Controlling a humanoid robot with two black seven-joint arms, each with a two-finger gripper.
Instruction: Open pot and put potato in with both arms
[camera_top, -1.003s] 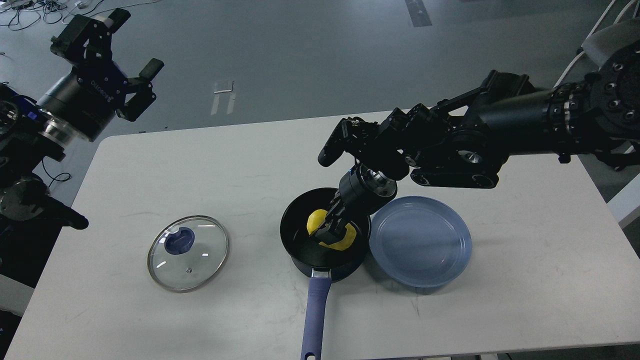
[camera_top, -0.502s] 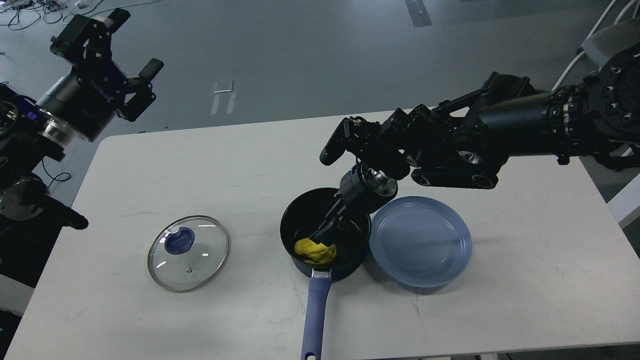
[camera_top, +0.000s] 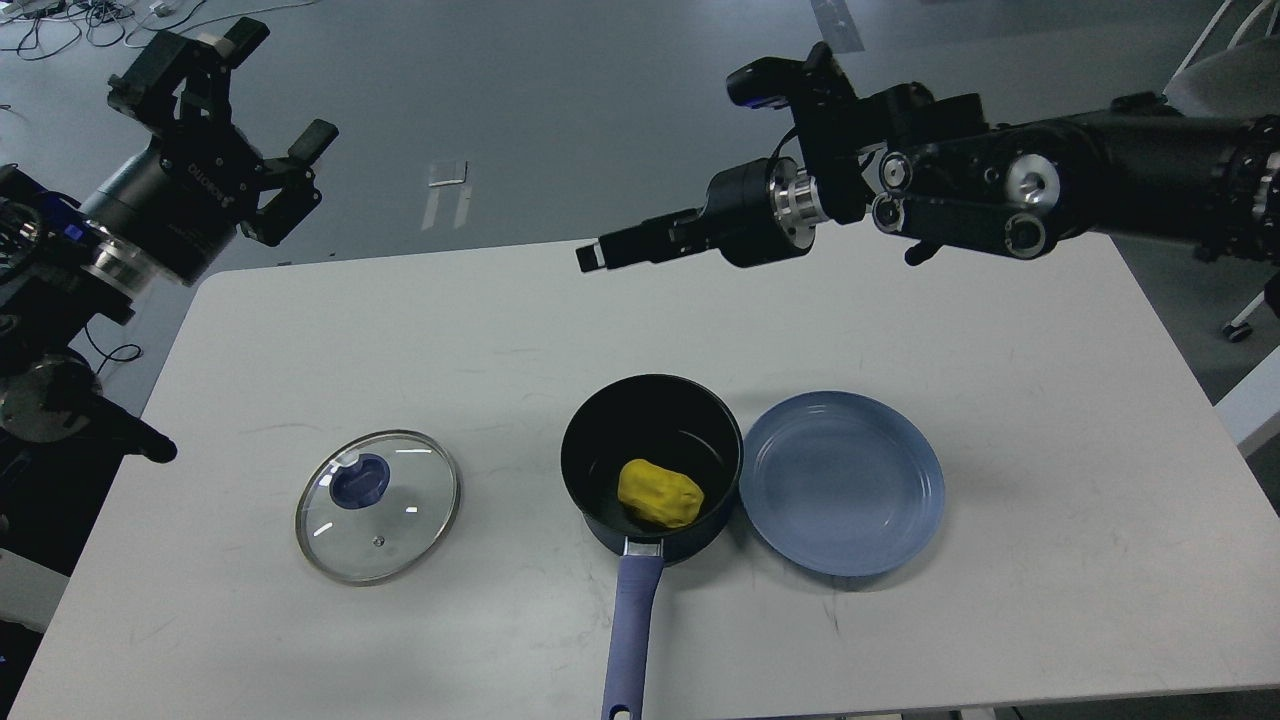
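Observation:
The pot (camera_top: 610, 425) stands open at the table's middle front, its blue-purple handle (camera_top: 630, 630) pointing toward me. The yellow potato (camera_top: 660, 493) lies inside it on the bottom. The glass lid (camera_top: 377, 505) with its blue knob lies flat on the table left of the pot. My right gripper (camera_top: 598, 254) hangs high above the table's far side, well clear of the pot, pointing left and holding nothing; its fingers overlap side-on. My left gripper (camera_top: 275, 95) is open and empty, raised beyond the table's far left corner.
A flat blue-grey plate (camera_top: 842, 482) sits right of the pot, touching it. The white table (camera_top: 1050, 520) ends close to the pot handle at the front. Grey floor with cables lies beyond the far edge.
The right gripper let go of the potato, which now lies in the pot, and the arm rose up and back out of the pot. The left arm barely shifted.

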